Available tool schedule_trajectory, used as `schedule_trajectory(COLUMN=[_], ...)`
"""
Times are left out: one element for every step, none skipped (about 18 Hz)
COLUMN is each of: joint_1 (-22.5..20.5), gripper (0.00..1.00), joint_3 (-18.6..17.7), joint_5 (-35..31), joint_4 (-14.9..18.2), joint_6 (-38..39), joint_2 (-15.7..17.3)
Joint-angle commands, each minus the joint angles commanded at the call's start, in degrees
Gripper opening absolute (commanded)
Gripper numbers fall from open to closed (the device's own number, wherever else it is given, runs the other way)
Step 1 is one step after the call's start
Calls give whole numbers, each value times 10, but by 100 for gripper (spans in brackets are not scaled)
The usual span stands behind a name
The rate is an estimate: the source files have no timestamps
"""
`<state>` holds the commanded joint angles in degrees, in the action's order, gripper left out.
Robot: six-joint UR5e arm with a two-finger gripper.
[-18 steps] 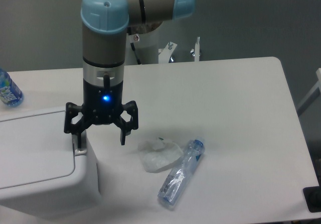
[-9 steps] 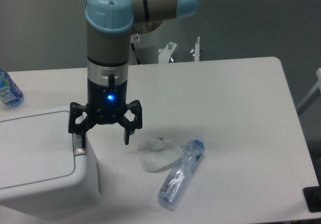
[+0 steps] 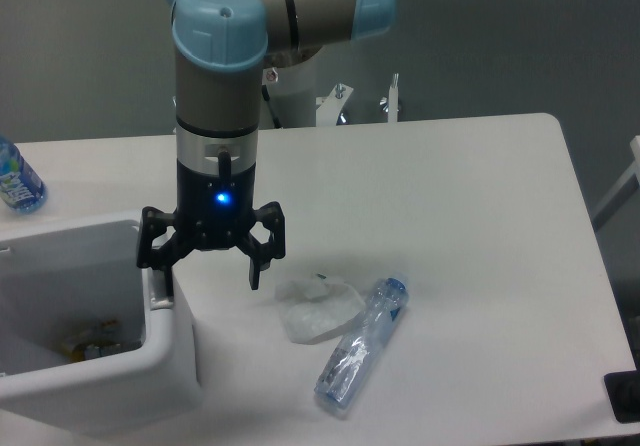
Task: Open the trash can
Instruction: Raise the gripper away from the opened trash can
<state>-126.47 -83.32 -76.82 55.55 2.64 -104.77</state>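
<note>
The white trash can (image 3: 160,366) stands at the lower left with its top open; the lid is out of view and some rubbish shows inside. Its grey push-button strip (image 3: 157,288) sits on the right rim. My gripper (image 3: 210,274) is open and empty, pointing down at a slant, with its left fingertip (image 3: 165,284) on or just above the button strip and its right fingertip (image 3: 254,276) over the table beside the bin.
A crumpled clear plastic wad (image 3: 318,308) and a crushed clear bottle (image 3: 360,344) with a blue cap lie on the white table (image 3: 450,216) right of the bin. A blue water bottle (image 3: 15,178) stands at the far left edge.
The gripper stayed almost still at the button strip. The flat lid that covered the bin has swung away, and the bin's inside now shows.
</note>
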Motion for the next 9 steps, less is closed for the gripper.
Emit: schedule_trajectory(joint_1=[0,-3,-11,-23,-35,-51,-68,-86,-101], gripper=[100,100,100,100,100,100,100,100,100], joint_3=[3,7,13,23,32,43,53,56,57], joint_5=[0,0,0,0,-3,-6,-9,-15,-19], joint_4=[0,-1,-1,-1,-1,1,4,8,8], joint_6=[0,0,-1,-1,0,-1,-5,-7,-12], joint_2=[0,0,1,2,2,3,5,10,19])
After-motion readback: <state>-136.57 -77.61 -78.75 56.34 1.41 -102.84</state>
